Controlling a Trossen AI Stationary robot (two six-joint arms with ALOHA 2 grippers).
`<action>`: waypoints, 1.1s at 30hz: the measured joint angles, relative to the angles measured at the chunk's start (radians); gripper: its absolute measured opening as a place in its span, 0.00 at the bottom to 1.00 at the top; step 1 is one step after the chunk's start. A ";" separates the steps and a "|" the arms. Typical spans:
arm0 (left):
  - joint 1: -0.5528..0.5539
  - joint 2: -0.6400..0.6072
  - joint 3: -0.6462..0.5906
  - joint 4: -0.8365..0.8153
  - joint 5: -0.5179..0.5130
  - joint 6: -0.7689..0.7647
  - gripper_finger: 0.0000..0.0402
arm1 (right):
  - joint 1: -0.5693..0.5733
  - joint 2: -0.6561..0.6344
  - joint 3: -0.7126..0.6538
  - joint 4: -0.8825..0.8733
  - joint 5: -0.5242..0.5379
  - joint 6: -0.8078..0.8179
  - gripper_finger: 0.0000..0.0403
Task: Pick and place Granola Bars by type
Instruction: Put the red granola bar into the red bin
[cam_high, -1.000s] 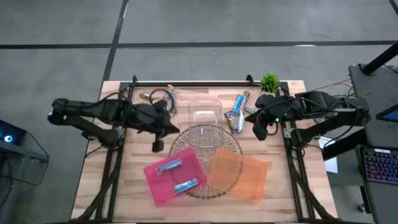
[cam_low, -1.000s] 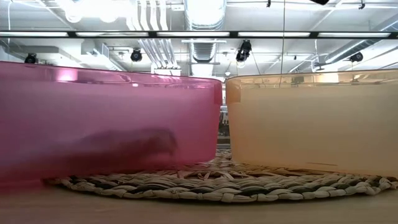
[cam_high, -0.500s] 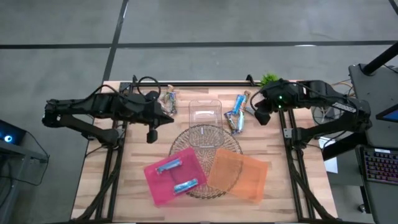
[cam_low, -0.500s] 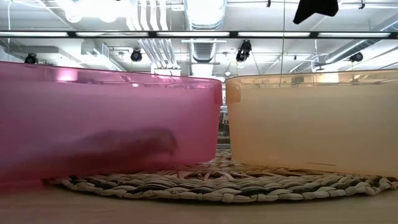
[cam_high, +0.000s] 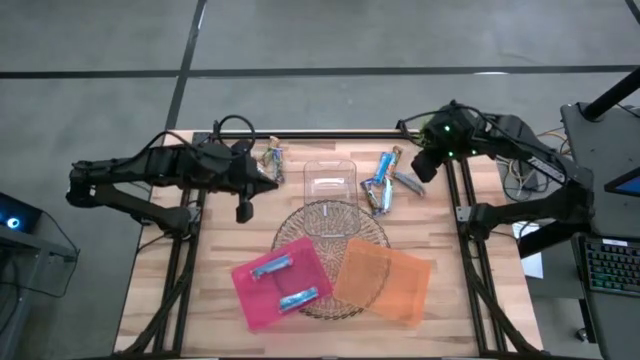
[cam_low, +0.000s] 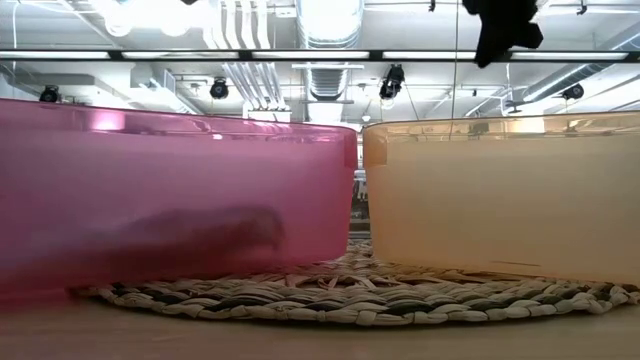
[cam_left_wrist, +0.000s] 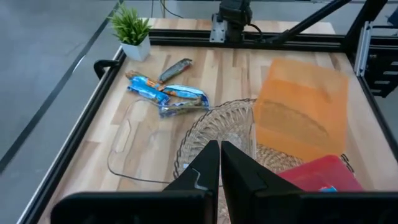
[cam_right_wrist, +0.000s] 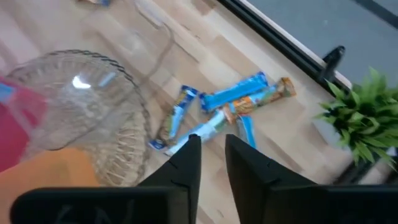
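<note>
High view, quick risk check: heap of Granola Bars overlapping on the surface between clear box and plant. Long axes mostly diagonal, front-left to back-right, with one greyish bar crossing the other way. Hovering by the heap's edge: right gripper, jaws parted just a crack, empty. Could easily pinch two wrappers at once, or skid off shiny film, if not squared across a single bar. Left gripper jaws pressed together, parked near the bowl.
</note>
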 joint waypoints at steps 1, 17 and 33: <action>0.004 0.000 0.000 0.000 0.000 0.001 0.00 | -0.015 0.000 -0.010 0.000 -0.004 -0.013 0.19; 0.071 -0.026 0.000 0.000 0.000 0.001 0.00 | -0.091 0.086 -0.248 0.027 -0.085 -0.210 0.52; 0.077 -0.026 0.001 0.000 0.000 -0.053 0.00 | -0.226 0.314 -0.370 0.238 -0.154 -0.362 0.54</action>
